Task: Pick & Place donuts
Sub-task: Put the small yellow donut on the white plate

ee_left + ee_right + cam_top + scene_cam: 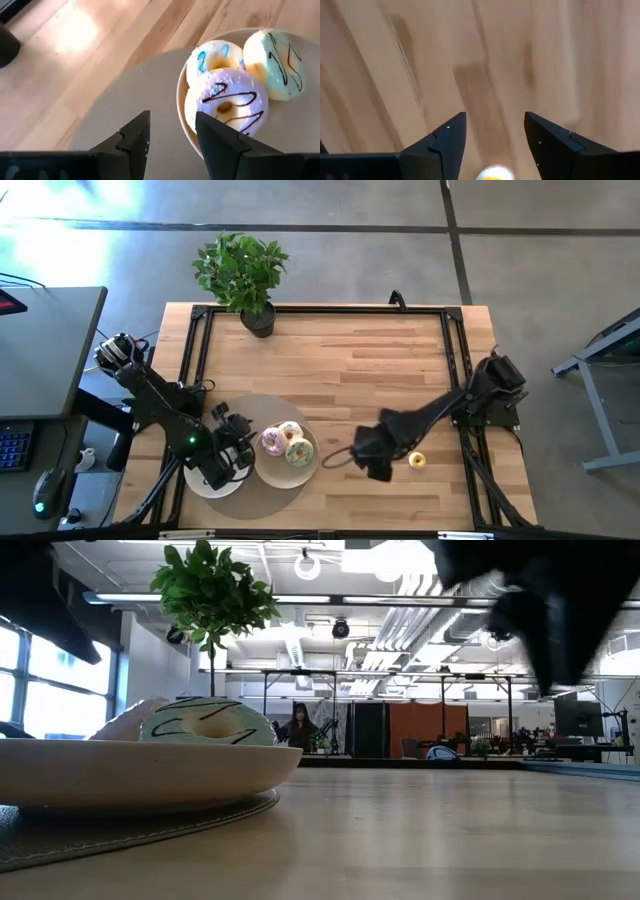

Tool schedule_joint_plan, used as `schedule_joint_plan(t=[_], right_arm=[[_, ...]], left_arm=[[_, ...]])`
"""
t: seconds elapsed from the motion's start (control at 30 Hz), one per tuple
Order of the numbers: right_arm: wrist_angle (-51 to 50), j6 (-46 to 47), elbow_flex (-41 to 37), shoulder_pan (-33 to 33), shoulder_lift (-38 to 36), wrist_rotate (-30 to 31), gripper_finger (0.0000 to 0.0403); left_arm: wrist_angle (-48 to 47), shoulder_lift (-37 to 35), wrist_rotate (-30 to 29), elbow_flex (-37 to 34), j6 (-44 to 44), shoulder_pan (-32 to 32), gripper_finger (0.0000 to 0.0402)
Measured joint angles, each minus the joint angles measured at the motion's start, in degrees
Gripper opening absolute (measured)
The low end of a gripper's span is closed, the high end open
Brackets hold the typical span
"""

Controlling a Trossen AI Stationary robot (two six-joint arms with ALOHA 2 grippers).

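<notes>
Three donuts lie together in a shallow white plate: a pink one, a cream-white one and a green one. The plate rests on a round grey mat. My left gripper hangs open over the mat, just beside the plate's rim and nearest the pink donut. A small yellow donut lies on the bare wood toward the table's right. My right gripper points down, open, over the wood a little to the left of that yellow donut. Nothing is between either pair of fingers.
A potted plant stands at the table's far edge, left of centre. A second pale disc shows under my left arm at the near left. Black frame rails run along the table's sides. Bare wood lies across the middle.
</notes>
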Motion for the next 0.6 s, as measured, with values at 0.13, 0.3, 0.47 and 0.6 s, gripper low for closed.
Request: schedule_joint_plan(t=[0.13,0.3,0.47,0.6], right_arm=[[-0.48,12.8,-6.06,3.1,-0.24,-7.74,0.0195],[-1.11,24.12,-11.4,6.08,-0.26,-13.72,0.0194],[-1.96,28.31,-13.9,8.16,-0.35,-14.04,0.0194],[0.17,29.86,-16.47,8.59,-0.35,-13.87,0.0194]], left_arm=[[0.04,0.0,-0.19,0.0,1.59,0.0,0.0154],[0.08,0.0,0.06,0.0,1.41,0.0,0.0154],[1.41,0.0,1.61,0.0,1.26,-0.02,0.0154],[2.02,0.0,1.63,-0.02,1.26,-0.02,0.0154]])
